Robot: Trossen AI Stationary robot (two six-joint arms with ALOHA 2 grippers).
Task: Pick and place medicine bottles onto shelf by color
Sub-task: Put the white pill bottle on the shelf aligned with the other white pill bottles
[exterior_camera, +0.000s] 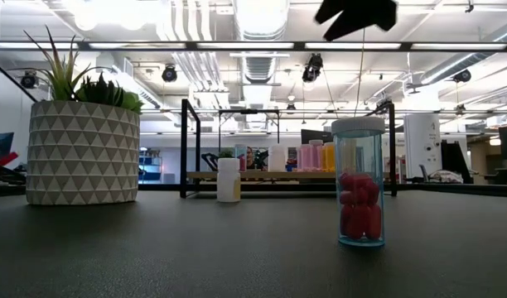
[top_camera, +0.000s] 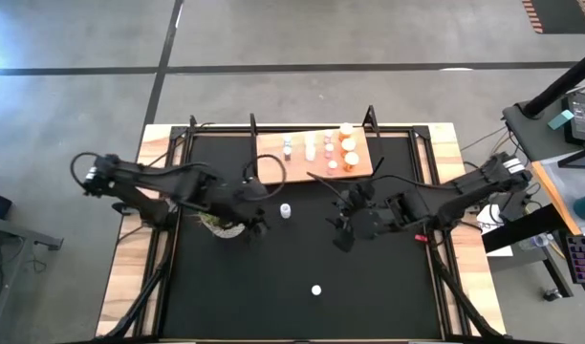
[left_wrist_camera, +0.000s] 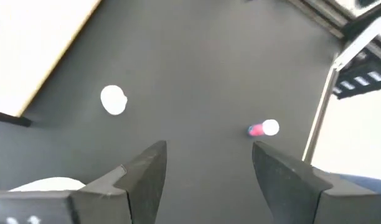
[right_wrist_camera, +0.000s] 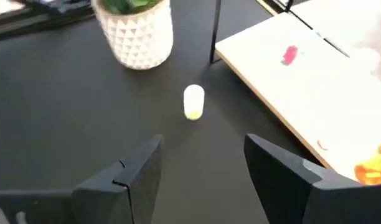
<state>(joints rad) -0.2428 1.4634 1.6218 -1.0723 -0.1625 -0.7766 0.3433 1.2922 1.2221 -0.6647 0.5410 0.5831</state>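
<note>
Nearest the low camera, a red-filled bottle (exterior_camera: pixel 359 184) stands upright alone on the black bench (top_camera: pixel 369 287), well apart from both arms. Farther back, a white bottle (top_camera: pixel 285 210) stands upright between the grippers, nearer the left gripper (left_wrist_camera: pixel 209 168), whose empty fingers are spread wide. The right gripper (right_wrist_camera: pixel 203 171) also hangs empty and parted beside the shelf (top_camera: pixel 273 168).

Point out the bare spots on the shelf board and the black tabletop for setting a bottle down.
Shelf: its left end is bare; the right half is crowded with bottles. Tabletop: open around the lone pink bottle; tighter between the plant, the white bottle and the right gripper.
</note>
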